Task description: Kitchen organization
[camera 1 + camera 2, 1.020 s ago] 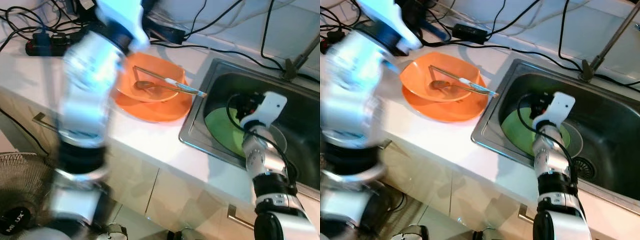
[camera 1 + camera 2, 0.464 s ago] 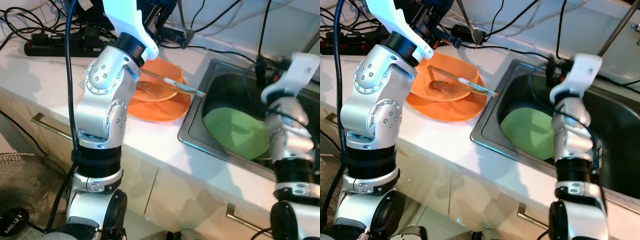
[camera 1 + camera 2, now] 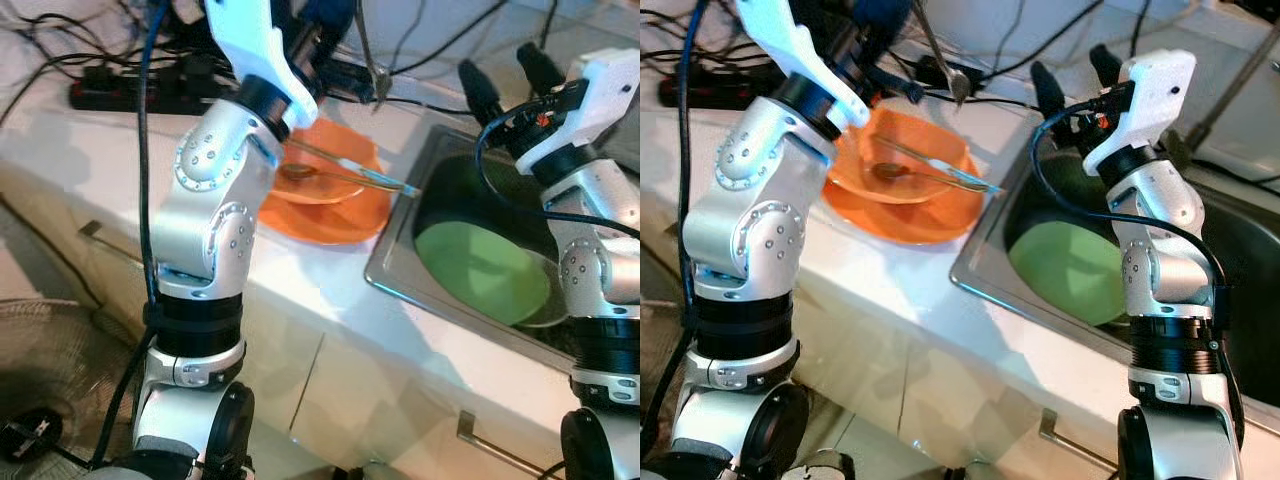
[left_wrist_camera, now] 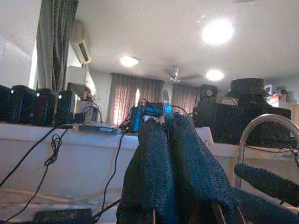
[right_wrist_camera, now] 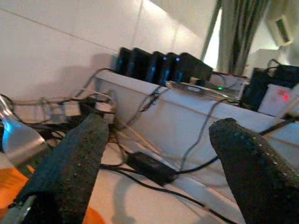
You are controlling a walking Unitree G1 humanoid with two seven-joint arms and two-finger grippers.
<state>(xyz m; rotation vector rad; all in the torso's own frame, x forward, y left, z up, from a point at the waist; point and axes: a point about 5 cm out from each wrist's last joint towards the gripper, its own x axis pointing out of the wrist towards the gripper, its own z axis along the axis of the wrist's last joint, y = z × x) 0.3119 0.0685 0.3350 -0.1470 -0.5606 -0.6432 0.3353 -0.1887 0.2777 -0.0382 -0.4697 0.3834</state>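
We see the left gripper point(image 4: 169, 140) raised above the back of the bench point(image 3: 300, 290), its jaws clamped together on a metal fork point(image 3: 945, 60) whose tines hang down over the orange dishes. An orange bowl point(image 3: 330, 170) sits on an orange plate point(image 3: 340, 215) on the bench, just beside the sink point(image 3: 400, 275). In the bowl lie a spoon point(image 3: 300, 172) and a utensil with a pale blue handle point(image 3: 375, 178) that juts over the rim toward the sink. A green plate point(image 3: 480, 270) lies tilted in the sink. The right gripper point(image 5: 159, 154) is held up above the sink, jaws wide apart and holding nothing. Black cables and a power strip point(image 3: 130, 92) run along the wall behind the dishes.
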